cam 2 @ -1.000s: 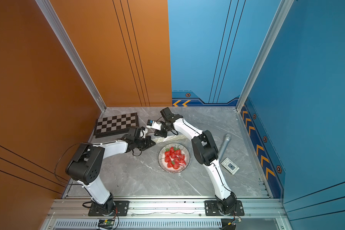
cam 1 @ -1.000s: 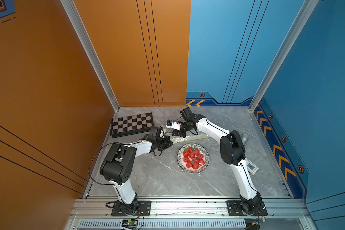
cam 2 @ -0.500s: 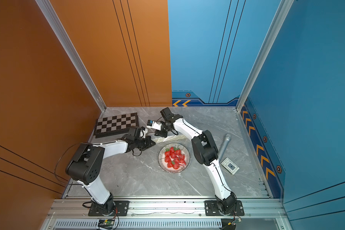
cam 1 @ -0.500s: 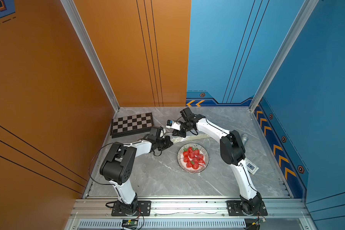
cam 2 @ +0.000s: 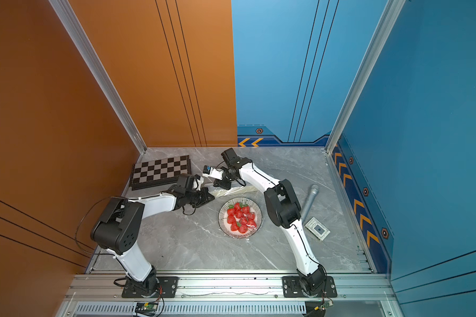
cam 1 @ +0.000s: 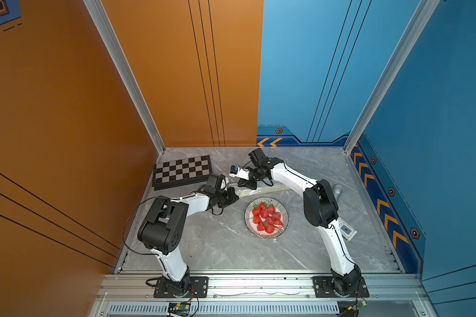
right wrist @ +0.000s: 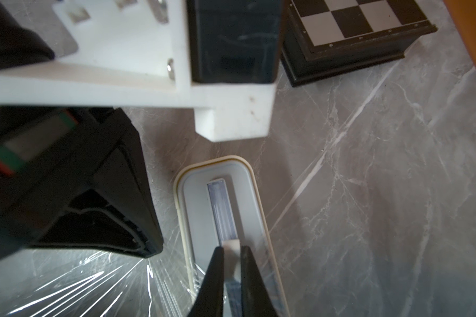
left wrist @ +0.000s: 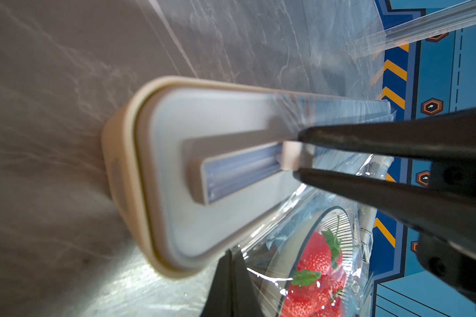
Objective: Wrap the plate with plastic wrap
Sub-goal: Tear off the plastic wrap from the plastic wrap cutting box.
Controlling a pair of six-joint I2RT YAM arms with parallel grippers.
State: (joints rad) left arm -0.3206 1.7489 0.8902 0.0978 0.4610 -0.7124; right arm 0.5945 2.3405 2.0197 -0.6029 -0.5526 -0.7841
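Worktop (cam 1: 217,241): grey marble.
Room: orange wall (cam 1: 176,68) left — blue wall (cam 1: 300,68) right.
Left claw (left wrist: 229,254): shut on the plastic wrap (right wrist: 80,288).
Right claw (right wrist: 232,248): nearly closed — pinching the slider tab (right wrist: 231,259) of the dispenser box (right wrist: 249,208).

Right gripper (right wrist: 232,247): two black fingers (right wrist: 212,280) pressed against small cream slider tab (right wrist: 232,260), one each side. Tab sits in clear bluish track running along lid of dispenser box (right wrist: 193,219). Box: long, cream rim, pale grey lid, rounded end, flat on grey marble table (right wrist: 368,178). Plastic wrap (right wrist: 80,291) lies crinkled on table beside box, catching glare. Left arm (right wrist: 66,178), black housing under white bracket, above wrap, just beside box. Chequered board (right wrist: 352,19) beyond box's rounded end, near table edge by orange wall.
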